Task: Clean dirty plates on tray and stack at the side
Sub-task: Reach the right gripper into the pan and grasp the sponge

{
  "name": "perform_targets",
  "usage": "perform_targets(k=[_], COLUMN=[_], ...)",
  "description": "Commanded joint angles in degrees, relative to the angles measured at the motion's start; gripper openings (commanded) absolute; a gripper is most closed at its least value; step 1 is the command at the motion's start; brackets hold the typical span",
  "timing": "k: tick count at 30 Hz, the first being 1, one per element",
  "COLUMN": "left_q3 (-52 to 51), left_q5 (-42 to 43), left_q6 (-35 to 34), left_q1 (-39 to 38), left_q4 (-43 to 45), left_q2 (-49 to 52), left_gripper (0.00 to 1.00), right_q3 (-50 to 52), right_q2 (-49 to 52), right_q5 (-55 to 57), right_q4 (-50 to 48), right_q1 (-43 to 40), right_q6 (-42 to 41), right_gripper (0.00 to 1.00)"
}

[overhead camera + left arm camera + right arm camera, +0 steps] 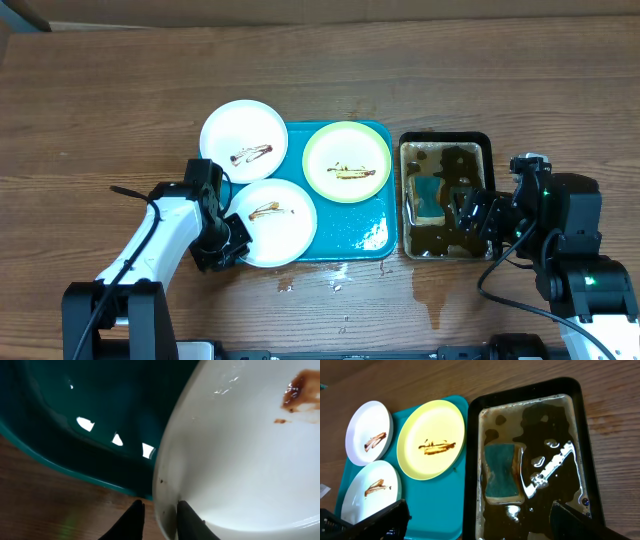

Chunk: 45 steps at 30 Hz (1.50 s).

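Wood-grain table (100,100) spreads under both my arms, and the teal tray (365,235) sits at its middle with a wet sheen. Three plates lie on the tray, each streaked with brown sauce: the far white plate (243,135) overhangs the tray's back-left corner, the yellow-green plate (347,160) is at the back right, and the near white plate (275,222) is at the front left.

My left gripper (160,505) straddles the rim of the near white plate. The jaws are drawn narrow, with one finger (192,522) on the plate's inner face and the other just outside the rim. Whether they truly pinch it I cannot tell, since a thin dark sliver shows beside the outer finger.

My right gripper (480,505) hangs over the black pan (445,138) of brown water just right of the tray, jaws spread wide and holding nothing. A blue-green sponge (428,195) lies in the pan's left half, soaked.
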<state>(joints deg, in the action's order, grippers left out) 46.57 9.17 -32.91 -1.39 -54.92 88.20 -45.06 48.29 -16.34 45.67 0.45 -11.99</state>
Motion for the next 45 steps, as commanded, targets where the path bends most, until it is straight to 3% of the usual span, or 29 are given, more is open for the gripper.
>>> perform_targets(k=[1,8,24,28,35,45], left_q3=[-0.4,-0.4,-0.3,-0.3,-0.3,-0.3], left_q5=[-0.7,-0.8,-0.1,1.0,1.0,1.0], left_q6=[0.3,0.3,2.3,2.3,3.0,3.0], left_q1=[0.1,0.1,0.1,0.1,0.1,0.1], left_q4=[0.2,0.4,3.3,3.4,3.6,4.1], left_q2=[0.2,0.2,0.2,0.2,0.2,0.2], left_gripper=[0.19,0.04,0.04,0.04,0.04,0.04], right_q3=[-1.1,-1.1,-4.6,-9.7,-12.7,-12.7], right_q2=[0.0,0.0,11.1,18.2,30.7,44.0], right_q5=[-0.5,-0.3,-5.7,-0.4,9.3,12.6], right_q4=[-0.3,-0.3,0.9,1.9,0.3,-1.7], right_q1=[-0.2,-0.2,1.4,5.6,11.7,13.8], right_q6=[-0.1,0.0,1.9,2.2,1.4,-3.1], right_gripper=[0.91,0.90,0.75,0.74,0.61,0.51])
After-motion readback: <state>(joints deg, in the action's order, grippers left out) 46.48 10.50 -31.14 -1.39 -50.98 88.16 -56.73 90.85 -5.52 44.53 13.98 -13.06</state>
